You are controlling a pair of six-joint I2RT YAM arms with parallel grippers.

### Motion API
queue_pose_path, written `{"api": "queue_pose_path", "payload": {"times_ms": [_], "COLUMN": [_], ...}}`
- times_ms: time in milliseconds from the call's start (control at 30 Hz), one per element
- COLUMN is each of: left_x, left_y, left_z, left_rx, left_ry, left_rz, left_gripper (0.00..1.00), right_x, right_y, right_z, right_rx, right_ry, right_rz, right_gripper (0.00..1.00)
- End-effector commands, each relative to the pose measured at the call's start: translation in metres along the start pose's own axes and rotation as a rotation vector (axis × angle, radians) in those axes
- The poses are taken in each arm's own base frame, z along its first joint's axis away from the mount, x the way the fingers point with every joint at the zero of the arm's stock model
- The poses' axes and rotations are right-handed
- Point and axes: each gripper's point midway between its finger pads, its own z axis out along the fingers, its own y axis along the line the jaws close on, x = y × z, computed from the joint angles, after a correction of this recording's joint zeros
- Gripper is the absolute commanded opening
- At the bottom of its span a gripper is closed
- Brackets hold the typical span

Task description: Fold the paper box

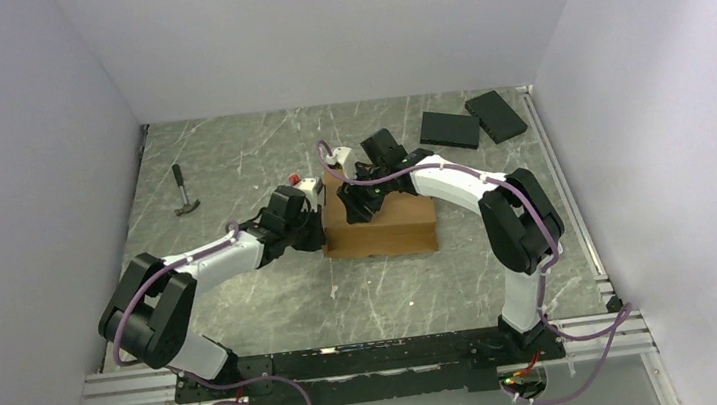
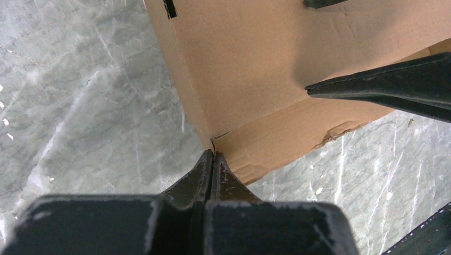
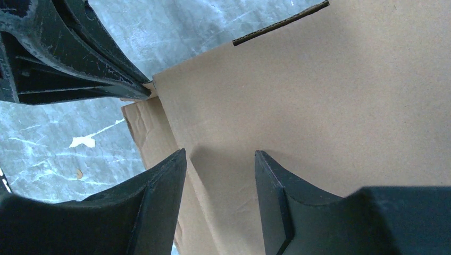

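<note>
Surface: grey veined tabletop (image 1: 274, 302), white walls (image 1: 336, 24) around.
Box: plain brown corrugated cardboard box (image 1: 382, 228), mid-table between the claws.
Left gripper (image 2: 213, 155): closed, tips at box corner.
Right gripper (image 3: 219, 154): jaws apart above box panel.

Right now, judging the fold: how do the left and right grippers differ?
The left gripper is shut, the right gripper open. The left gripper's tips meet a corner of the paper box; the right gripper faces its flat panel. Both are black.
</note>
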Motion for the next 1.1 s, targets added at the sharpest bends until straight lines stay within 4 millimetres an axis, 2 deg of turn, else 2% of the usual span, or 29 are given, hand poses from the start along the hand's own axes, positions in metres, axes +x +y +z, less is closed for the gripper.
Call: {"api": "queue_pose_path", "payload": {"times_ms": [0,167,367,667,900,1067], "left_x": [-0.017,-0.026,-0.034,-0.030,-0.023,-0.028], "left_y": [-0.020,-0.012,-0.016,-0.023,-0.024,-0.030], "left_z": [-0.003,-0.002,0.000,-0.006,-0.016,-0.026], "left_rx": [0.076,0.012,0.012,0.064,0.098,0.124], "left_ry": [-0.020,-0.028,-0.028,-0.003,-0.007,-0.028], "left_rz": [0.038,0.003,-0.031,-0.100,-0.140,-0.147], "left_gripper": [0.00,0.00,0.00,0.04,0.24,0.29], "right_x": [0.031,0.031,0.031,0.031,0.031,0.031], "right_y": [0.003,0.003,0.004,0.003,0.003,0.003], "right_z": [0.016,0.015,0.016,0.015,0.015,0.016], "right_rx": [-0.018,-0.018,-0.020,-0.015,-0.013,-0.014], "right_ry": [0.096,0.096,0.097,0.097,0.098,0.099], "right_rz": [0.046,0.045,0.045,0.043,0.043,0.043], "right_gripper": [0.54,0.54,0.54,0.54,0.54,0.54]}}
